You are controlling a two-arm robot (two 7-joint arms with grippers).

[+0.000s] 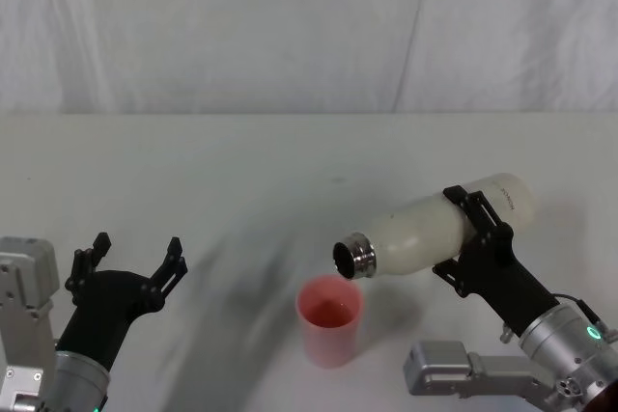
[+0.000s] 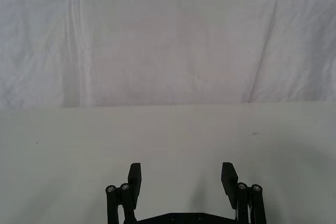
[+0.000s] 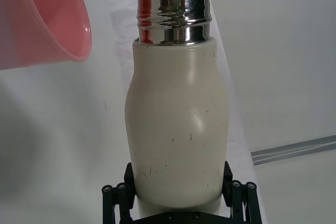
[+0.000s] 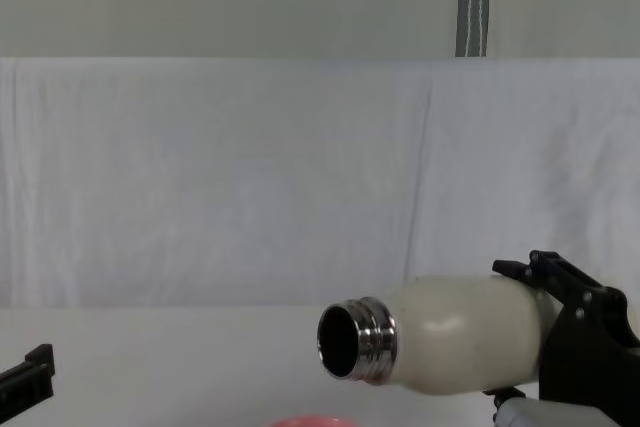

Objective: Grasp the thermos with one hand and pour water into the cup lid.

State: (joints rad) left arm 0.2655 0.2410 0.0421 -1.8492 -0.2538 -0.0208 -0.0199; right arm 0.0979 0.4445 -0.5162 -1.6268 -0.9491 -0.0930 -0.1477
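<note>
- Thermos first: my right tool (image 1: 470, 233) pinches the tall cream-white matte thermos with its shiny threaded steel neck (image 1: 435, 232), one black finger on each side of the body near its base
- Seen from my head, the thermos hangs above the white worktop (image 1: 241, 171), tipped close to level, its open steel mouth pointing toward my left and slightly down
- That mouth sits just above and a little to the right of the small round pink-red cup lid (image 1: 330, 319), not touching it
- The cup lid stands upright on the worktop, near my front edge and between my two arms; its inside bottom looks darker pink, though I cannot tell whether water lies in it
- My right wrist camera shows the thermos (image 3: 178, 129) running straight out from the tool (image 3: 178, 195), with the cup lid's curved rim (image 3: 50, 22) off to one side of the steel neck
- From my chest, the thermos (image 4: 440, 337) lies almost level with its dark open mouth facing the camera, and the right tool (image 4: 565, 327) grips it at its far right end
- My left tool (image 1: 135, 256) hovers low at my left, well apart from the cup lid, its fingers spread wide and holding nothing; its wrist camera shows the two fingers (image 2: 135, 174) parted over bare worktop
</note>
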